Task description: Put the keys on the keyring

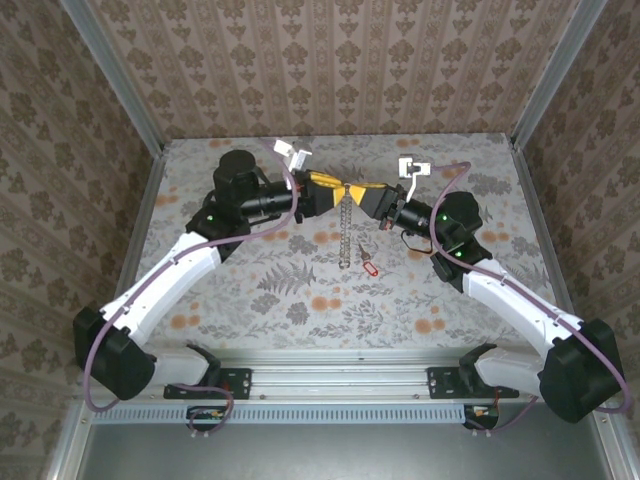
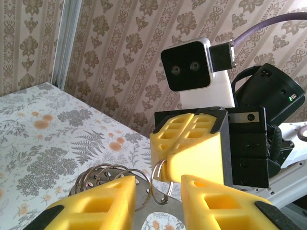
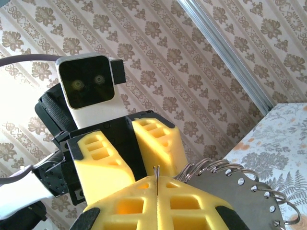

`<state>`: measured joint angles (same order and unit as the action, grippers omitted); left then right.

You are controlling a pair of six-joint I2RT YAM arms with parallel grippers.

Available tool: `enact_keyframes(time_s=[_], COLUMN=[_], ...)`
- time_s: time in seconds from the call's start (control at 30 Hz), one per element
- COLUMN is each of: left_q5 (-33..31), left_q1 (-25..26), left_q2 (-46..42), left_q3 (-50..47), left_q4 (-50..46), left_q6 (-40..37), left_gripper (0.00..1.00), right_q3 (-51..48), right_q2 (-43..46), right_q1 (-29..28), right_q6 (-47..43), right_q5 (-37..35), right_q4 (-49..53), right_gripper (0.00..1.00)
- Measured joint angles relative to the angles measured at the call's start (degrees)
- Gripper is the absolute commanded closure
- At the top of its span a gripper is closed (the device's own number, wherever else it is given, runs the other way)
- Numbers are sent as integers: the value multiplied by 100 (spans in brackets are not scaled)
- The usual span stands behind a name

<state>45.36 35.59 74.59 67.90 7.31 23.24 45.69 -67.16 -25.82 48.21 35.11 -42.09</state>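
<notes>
Red-tagged key (image 1: 369, 267) lies mid-table (image 1: 500, 300) in the top view; right gripper (image 3: 156, 184) pinches the keyring (image 2: 152, 184); left gripper (image 2: 159, 181) narrowly apart, hold unclear.

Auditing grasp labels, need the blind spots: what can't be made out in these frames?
- Left wrist: whether the left end effector grips the metal plate; the bottom edge cuts it off.
- Right wrist: the keyring wire past the pinch; hidden inside the shut right end effector.
- Top external: the key blade and hole; too small.

shiny metal keyring (image 2: 152, 184), matt yel. plastic jaws
</notes>
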Motion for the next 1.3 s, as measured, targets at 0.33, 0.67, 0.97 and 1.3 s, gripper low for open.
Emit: enact_keyframes(time_s=[0.33,0.67,0.97,1.3], left_q5=[140,157,72,-4], left_q1=[11,39,57,35], left_q2=[59,61,61,57], left_q3=[0,0,13,55], left_q4=[46,55,-356,-1300], left_q6=[87,177,-232,-1910], left_gripper=[73,100,100,100], right_q3=[0,0,-4,-26], right_q2=[-7,-11,96,682], right_q1=[-22,-31,116,796], right_q6=[0,-7,-238,-680], right_q5=[-4,-26,-105,162], right_q4=[2,4,509,1482], right_gripper=[100,100,61,61])
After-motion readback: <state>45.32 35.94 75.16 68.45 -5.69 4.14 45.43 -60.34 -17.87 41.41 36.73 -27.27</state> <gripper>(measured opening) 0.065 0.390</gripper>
